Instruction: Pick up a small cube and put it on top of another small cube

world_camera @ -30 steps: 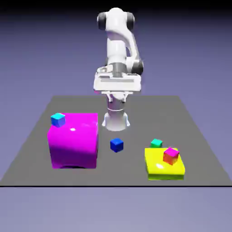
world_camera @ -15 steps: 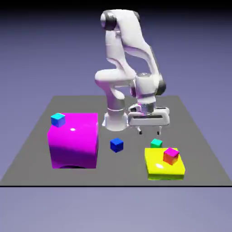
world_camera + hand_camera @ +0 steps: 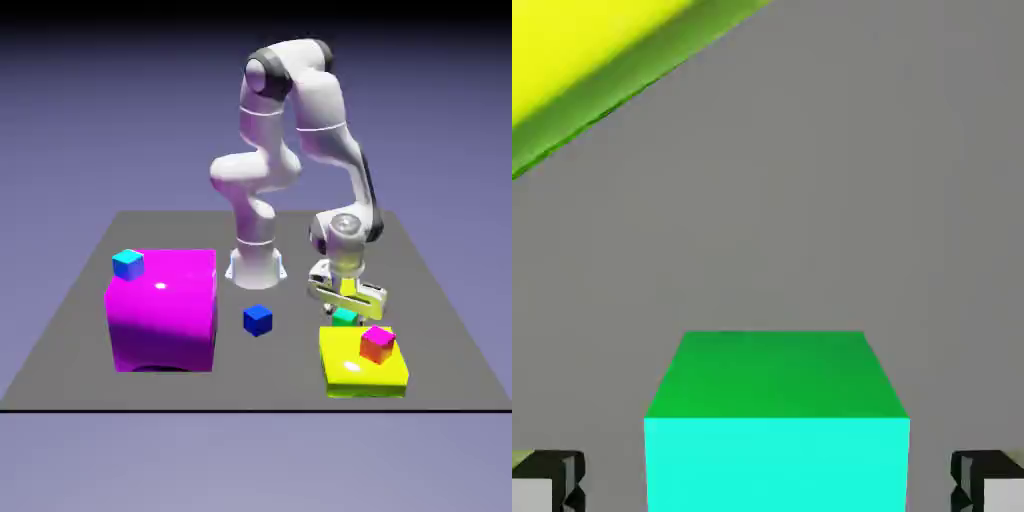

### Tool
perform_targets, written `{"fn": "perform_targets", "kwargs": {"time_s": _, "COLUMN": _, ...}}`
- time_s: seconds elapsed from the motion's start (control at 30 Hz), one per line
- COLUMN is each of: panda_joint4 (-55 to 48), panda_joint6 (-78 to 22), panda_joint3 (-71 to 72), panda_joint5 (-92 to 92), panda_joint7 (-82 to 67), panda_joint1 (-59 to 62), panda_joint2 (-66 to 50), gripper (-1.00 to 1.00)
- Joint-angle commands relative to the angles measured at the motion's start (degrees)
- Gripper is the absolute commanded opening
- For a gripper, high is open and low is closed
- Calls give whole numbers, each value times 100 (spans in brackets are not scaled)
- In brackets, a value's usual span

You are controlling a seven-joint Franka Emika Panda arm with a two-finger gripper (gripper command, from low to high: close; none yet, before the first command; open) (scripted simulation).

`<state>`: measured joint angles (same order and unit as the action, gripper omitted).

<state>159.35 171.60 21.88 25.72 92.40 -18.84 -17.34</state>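
Centre the gripper (image 3: 768, 485), its jaws apart with gaps either side, on the green cube (image 3: 777, 420); then close squarely.

Fixed overhead-front view; close claw-mounted view; shared green cube (image 3: 345, 317) (image 3: 777, 420).

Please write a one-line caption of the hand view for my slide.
Hand view: green cube between the gripper fingertips, small gaps each side, on the grey table; yellow block at upper left.

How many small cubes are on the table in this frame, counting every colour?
4: a cyan cube atop the magenta block, a dark blue cube on the table, the green cube under the gripper, a red-and-magenta cube on the yellow slab. More may be hidden behind the block.
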Motion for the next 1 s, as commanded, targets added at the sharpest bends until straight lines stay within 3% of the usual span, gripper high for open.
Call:
{"fn": "perform_targets", "kwargs": {"time_s": 0.0, "panda_joint4": 0, "panda_joint6": 0, "panda_joint3": 0, "panda_joint5": 0, "panda_joint7": 0, "panda_joint1": 0, "panda_joint2": 0, "gripper": -100}}
{"fn": "perform_targets", "kwargs": {"time_s": 0.3, "panda_joint4": 230, "panda_joint6": -1435, "panda_joint3": 83, "panda_joint5": -9, "panda_joint7": 129, "panda_joint1": 171, "panda_joint2": 1650, "gripper": -100}}
{"fn": "perform_targets", "kwargs": {"time_s": 0.97, "panda_joint4": 1088, "panda_joint6": -2888, "panda_joint3": -1746, "panda_joint5": -2444, "panda_joint7": -4854, "panda_joint1": 1349, "panda_joint2": 3560, "gripper": -100}}
